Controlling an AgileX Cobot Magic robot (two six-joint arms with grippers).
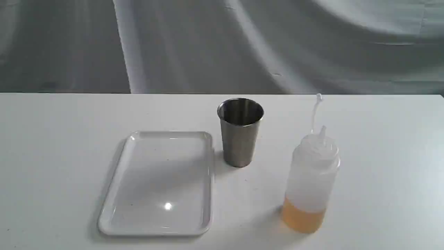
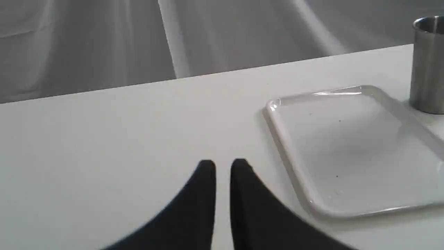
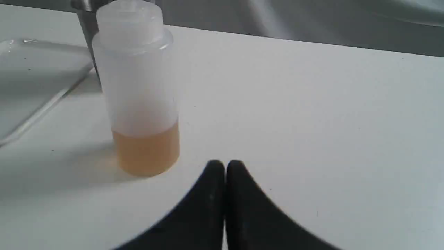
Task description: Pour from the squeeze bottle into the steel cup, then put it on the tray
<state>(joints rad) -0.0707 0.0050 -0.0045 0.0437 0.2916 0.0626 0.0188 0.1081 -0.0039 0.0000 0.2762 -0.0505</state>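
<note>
Right gripper (image 3: 225,169) is pinched together and holding nothing, over the bare table (image 3: 329,121). The squeeze bottle (image 3: 138,86) stands upright near it, off to one side of the tips and not touching, with amber liquid only in its bottom part. Left gripper (image 2: 223,169) shows just a thin slit between its tips, closed as far as I can tell, and the tray (image 2: 288,149) is just beside it. The steel cup (image 1: 240,139) stands between tray and bottle.
</note>
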